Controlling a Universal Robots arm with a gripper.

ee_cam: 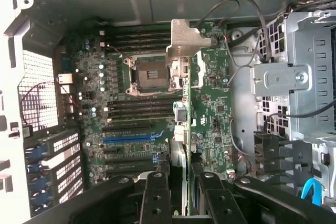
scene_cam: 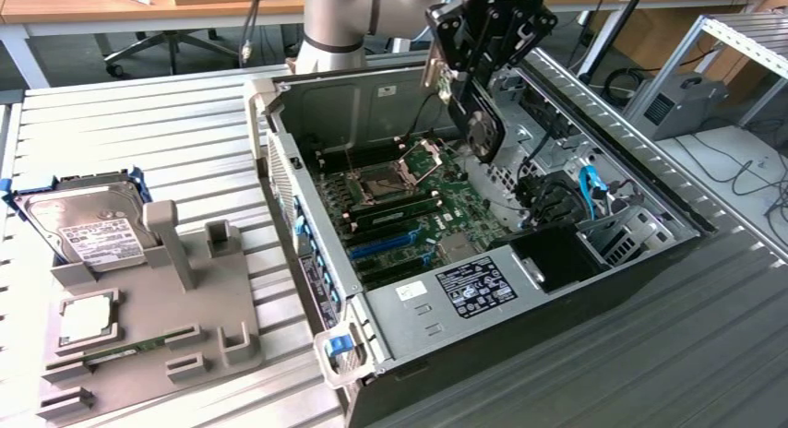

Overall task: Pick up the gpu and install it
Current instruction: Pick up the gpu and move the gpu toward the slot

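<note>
A slatted metal surface carries an open computer case, with wooden desks and an office chair in the room beyond. On the exterior view's left, a grey holder props up a hard drive. The arm reaches over the case's far side, its claw pointing down and clamped on the gpu. The card hangs edge-down with its black fan showing, above the motherboard and apart from it. In the wrist view the claw pinches the gpu edge-on, over the motherboard.
</note>
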